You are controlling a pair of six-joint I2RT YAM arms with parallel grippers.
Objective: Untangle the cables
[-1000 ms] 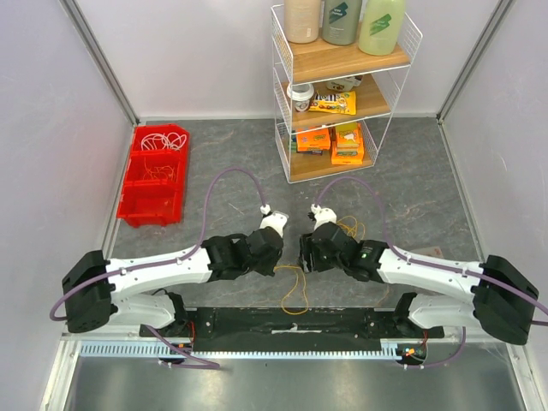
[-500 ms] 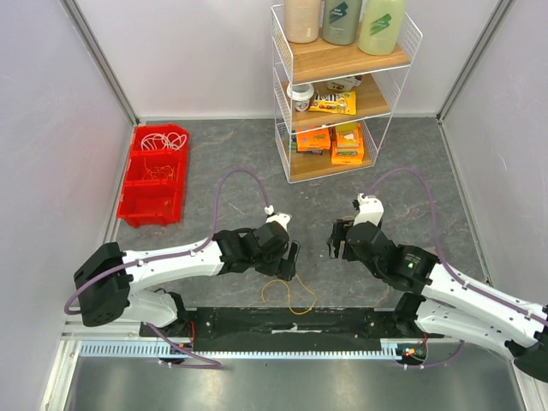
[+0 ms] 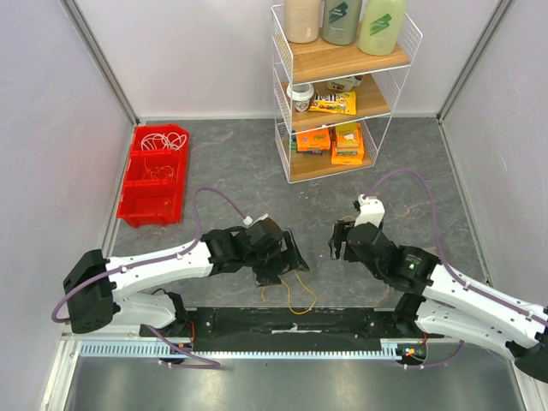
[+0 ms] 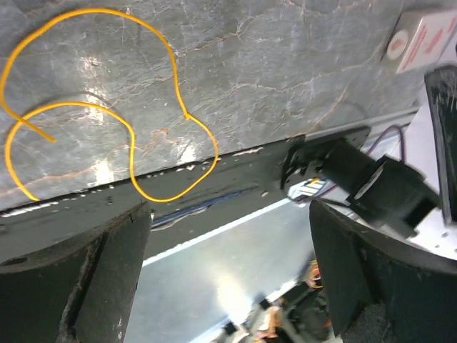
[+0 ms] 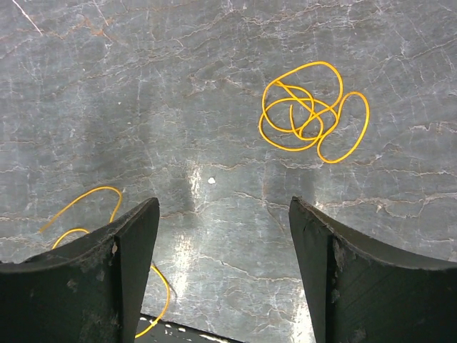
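Observation:
One loose yellow cable (image 3: 291, 295) lies in open curves at the table's front edge, spilling onto the black base rail; in the left wrist view this cable (image 4: 139, 136) rests flat, held by nothing. My left gripper (image 3: 287, 261) hovers just above and behind it, open and empty (image 4: 228, 279). A second orange-yellow cable (image 5: 310, 111) sits in a small tangled coil on the grey table ahead of my right gripper (image 5: 225, 275), which is open and empty. From above, the right gripper (image 3: 340, 247) hangs right of centre, and the coil is hidden there. More white and orange cables (image 3: 160, 141) lie in a red bin.
The red bin (image 3: 137, 184) stands at the back left by the wall. A wire shelf rack (image 3: 338, 94) with bottles and boxes stands at the back centre. The black base rail (image 3: 282, 324) runs along the near edge. Purple arm hoses arc above both wrists.
My left gripper has opened and let go of the yellow cable, which now lies at the front edge. The right arm swung out to the right and its jaws widened.

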